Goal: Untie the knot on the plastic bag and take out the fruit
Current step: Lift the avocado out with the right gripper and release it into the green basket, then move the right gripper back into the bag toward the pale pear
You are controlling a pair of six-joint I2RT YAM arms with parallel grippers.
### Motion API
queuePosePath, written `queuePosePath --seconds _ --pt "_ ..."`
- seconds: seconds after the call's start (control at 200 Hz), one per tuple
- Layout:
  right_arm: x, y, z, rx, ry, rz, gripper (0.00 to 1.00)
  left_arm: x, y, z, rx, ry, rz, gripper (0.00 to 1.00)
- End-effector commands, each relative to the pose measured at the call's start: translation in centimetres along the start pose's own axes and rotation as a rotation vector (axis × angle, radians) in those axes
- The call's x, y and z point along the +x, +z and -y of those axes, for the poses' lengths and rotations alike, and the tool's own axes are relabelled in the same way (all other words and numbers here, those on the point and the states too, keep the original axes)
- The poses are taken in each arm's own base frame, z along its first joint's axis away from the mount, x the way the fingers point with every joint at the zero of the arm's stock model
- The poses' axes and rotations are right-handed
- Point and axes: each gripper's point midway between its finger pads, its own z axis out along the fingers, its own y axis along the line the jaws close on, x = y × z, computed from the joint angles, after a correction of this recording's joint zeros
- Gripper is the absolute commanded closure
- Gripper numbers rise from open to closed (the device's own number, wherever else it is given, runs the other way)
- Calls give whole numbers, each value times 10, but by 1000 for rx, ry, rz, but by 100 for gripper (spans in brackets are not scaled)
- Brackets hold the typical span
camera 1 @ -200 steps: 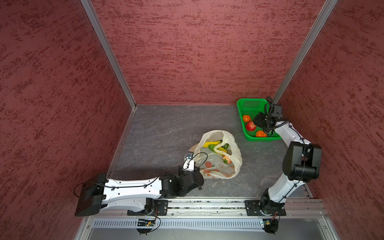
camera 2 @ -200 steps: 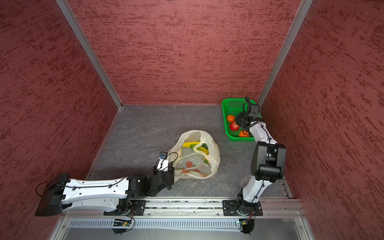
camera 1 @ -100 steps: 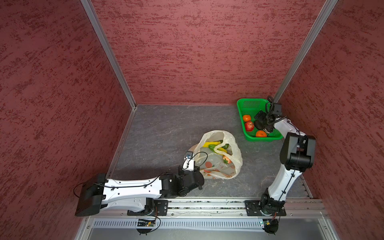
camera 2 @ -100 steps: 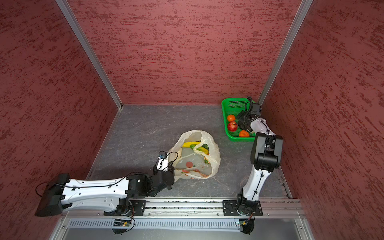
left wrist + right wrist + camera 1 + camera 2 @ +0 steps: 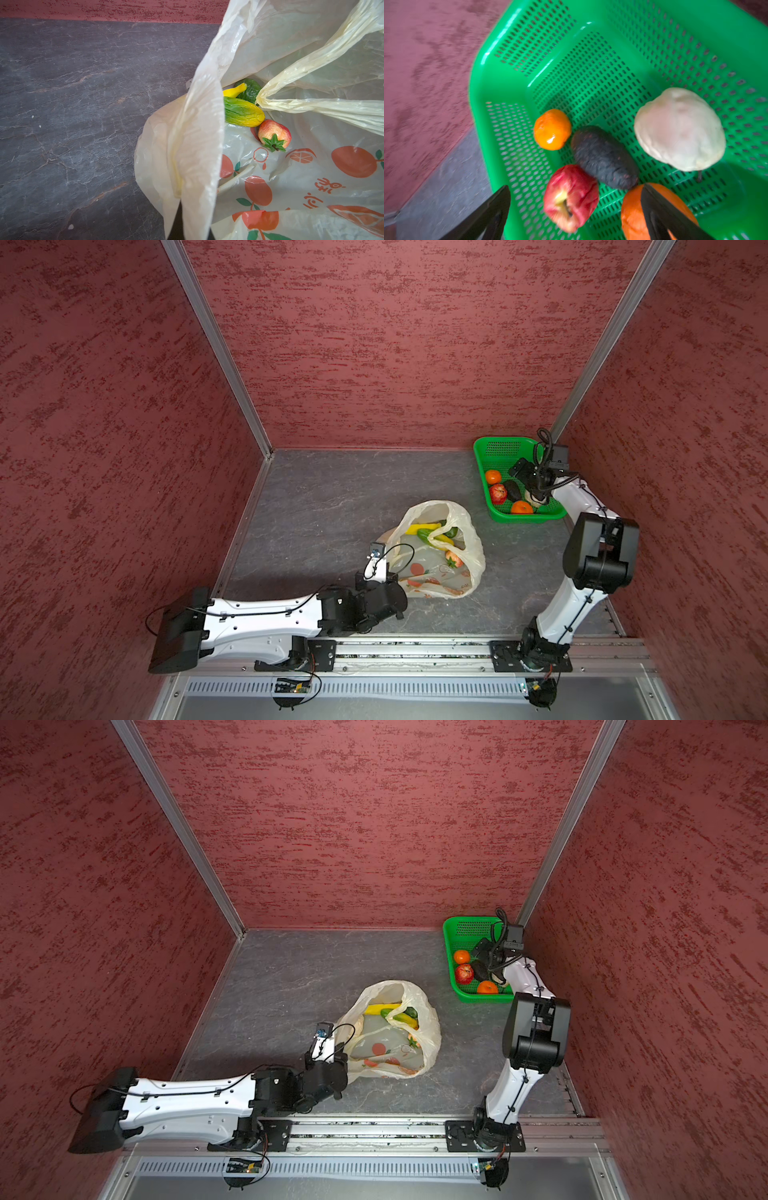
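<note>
Mid-unloading: the left gripper [image 5: 394, 578] pinches the bag [image 5: 469, 539] rim open. The right gripper [image 5: 575, 187] hangs wide open and empty over the basket [image 5: 490, 452]. Next it should reach into the bag for fruit [image 5: 243, 112].

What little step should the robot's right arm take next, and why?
Probably lift the right gripper clear of the green basket and toward the plastic bag. Its jaws stand open and empty above the fruit in the basket, while the left gripper holds the bag's rim up, and a mango and a red fruit lie inside.
</note>
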Motion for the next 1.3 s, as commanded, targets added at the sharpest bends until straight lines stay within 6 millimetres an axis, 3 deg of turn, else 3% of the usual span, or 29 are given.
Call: queuePosePath --seconds 0.0,0.235,0.286,0.491,0.711,0.962,1.117,1.292 --pt "9 -37 -33 -94 -73 -2 1 -3 -2 -4 -6 -14 12 100" --pt "79 -103 -85 -193 -233 -99 2 -6 -4 -7 -10 -15 20 100" --pt "93 -126 -99 -233 -268 -102 2 -7 -5 -8 -12 -14 23 100" --pt "160 -190 -145 -366 -360 -189 1 -8 -6 -11 -11 -2 27 100" --pt "228 -238 -179 -476 -424 -282 2 -7 -6 -14 -5 -7 22 100" --pt "311 -249 -202 -529 -549 -405 2 -10 -6 -15 1 -9 27 100" --pt "349 -229 -194 -501 -619 -446 2 -12 -7 -15 5 -17 37 100" --pt "387 -201 -171 -454 -684 -488 6 -15 -8 -17 1 -24 48 100"
